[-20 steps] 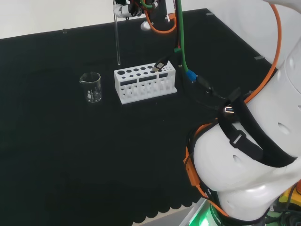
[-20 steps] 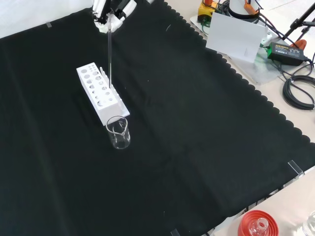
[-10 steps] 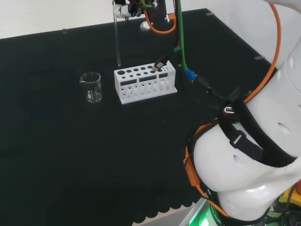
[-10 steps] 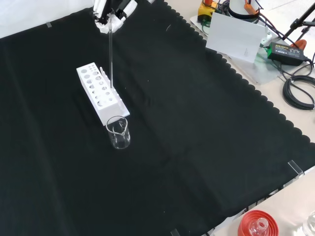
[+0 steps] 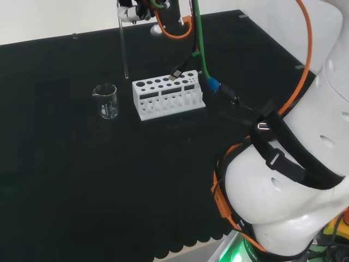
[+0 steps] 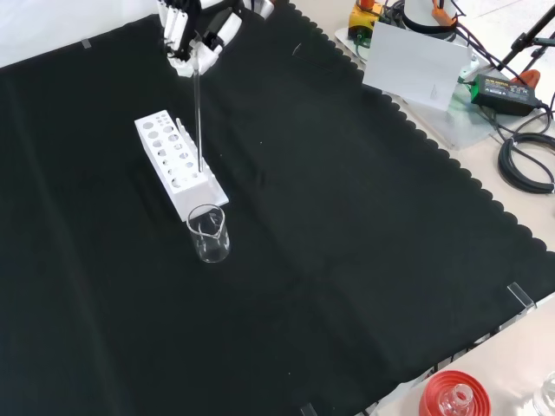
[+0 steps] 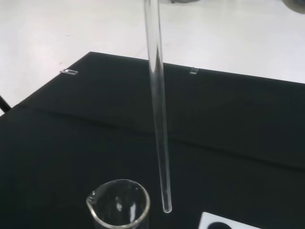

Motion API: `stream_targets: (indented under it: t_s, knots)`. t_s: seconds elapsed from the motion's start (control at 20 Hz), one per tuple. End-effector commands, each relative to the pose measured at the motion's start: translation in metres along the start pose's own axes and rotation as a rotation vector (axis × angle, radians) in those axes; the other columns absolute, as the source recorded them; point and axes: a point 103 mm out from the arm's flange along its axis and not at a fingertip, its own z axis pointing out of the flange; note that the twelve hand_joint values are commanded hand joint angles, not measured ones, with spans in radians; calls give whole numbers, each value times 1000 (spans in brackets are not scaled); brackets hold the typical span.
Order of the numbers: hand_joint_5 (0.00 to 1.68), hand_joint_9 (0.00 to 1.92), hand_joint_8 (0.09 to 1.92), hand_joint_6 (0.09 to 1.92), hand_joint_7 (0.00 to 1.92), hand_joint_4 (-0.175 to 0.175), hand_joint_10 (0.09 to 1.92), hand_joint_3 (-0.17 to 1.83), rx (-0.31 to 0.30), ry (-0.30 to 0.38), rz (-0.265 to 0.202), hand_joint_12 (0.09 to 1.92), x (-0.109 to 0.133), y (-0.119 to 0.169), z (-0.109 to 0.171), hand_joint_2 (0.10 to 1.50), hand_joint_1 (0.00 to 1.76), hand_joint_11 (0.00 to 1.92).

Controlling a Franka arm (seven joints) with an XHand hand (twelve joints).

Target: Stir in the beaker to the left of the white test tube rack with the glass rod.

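A clear glass beaker stands on the black cloth just left of the white test tube rack in the head view. The hand is at the top of that view, shut on a glass rod that hangs upright, its tip in the air above the gap between rack and beaker. In the front view the hand holds the rod over the rack, with the beaker nearer the camera. In the wrist view the rod ends beside the beaker's rim, outside it.
The arm's white links and orange and green cables take up the head view's right. In the front view, a red ribbed stand with glassware sits at the bottom right, off the cloth. White paper and cables lie beyond the scalloped edge.
The hand has carried the rod leftward in the head view, from over the rack's end toward the beaker. In the front view the rod has come slightly nearer the camera. Beaker and rack stayed put.
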Motion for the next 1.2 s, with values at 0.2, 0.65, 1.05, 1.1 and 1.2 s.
stream_targets:
  t_s: [0.2,0.65,1.05,1.1,1.2]
  knots:
    - [1230,1770,615,591,1275,-175,437,-175,15,27,-63,620,25,26,17,1077,1313,1672]
    - [1233,1771,611,587,1277,-175,432,-175,23,46,-87,622,31,44,29,1076,1313,1674]
    - [1234,1773,608,584,1279,-175,428,-175,47,61,-102,623,31,50,46,1075,1314,1675]
    - [1235,1773,607,584,1279,-175,427,-175,49,62,-104,623,32,50,47,1075,1314,1675]
    - [1235,1773,606,583,1279,-175,426,-175,52,62,-111,623,35,51,50,1075,1314,1675]
